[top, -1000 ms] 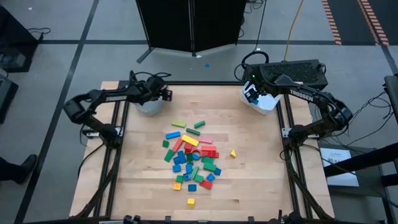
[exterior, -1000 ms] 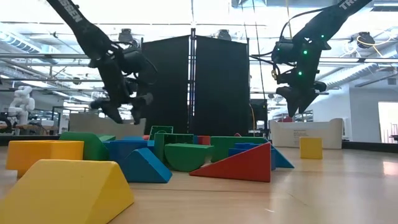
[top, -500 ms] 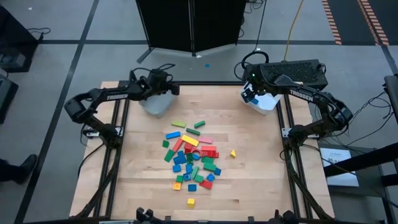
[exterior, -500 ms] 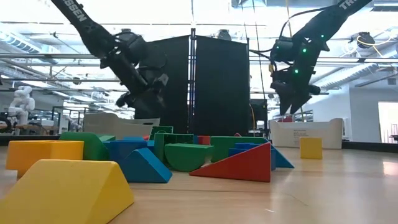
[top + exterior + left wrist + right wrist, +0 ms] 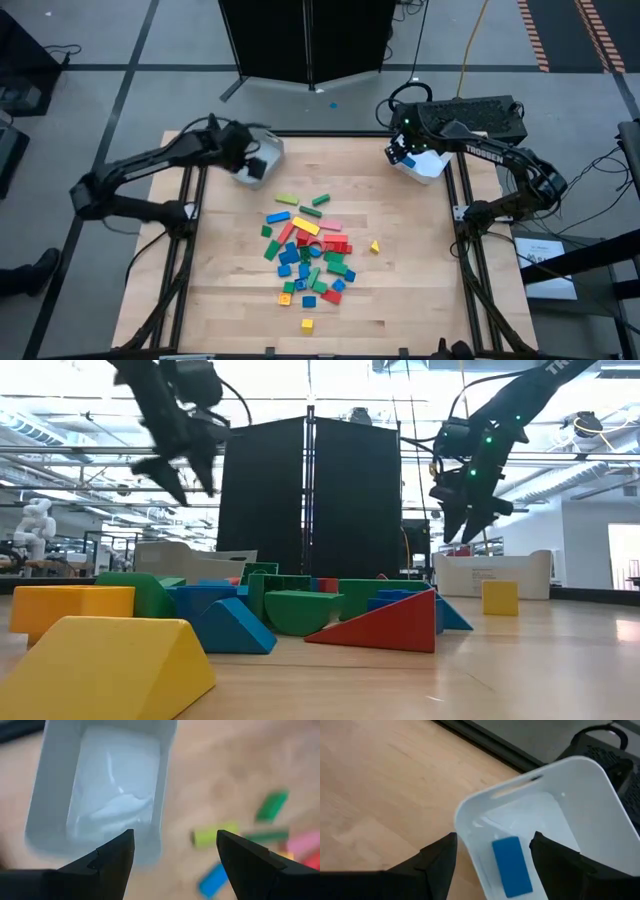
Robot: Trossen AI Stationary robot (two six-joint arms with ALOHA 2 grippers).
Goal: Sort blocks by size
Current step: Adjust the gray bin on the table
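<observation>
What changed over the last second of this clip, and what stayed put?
The left gripper, open and empty, stayed near the left bin, and in the low view it rose. The right gripper, open, shifted only slightly and hangs over the right bin, where a blue block lies. The pile of blocks and the right bin look unmoved.

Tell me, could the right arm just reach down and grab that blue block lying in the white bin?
Probably yes. The right gripper hangs open right above the right bin, and the blue block lies alone on its floor with nothing over it.
</observation>
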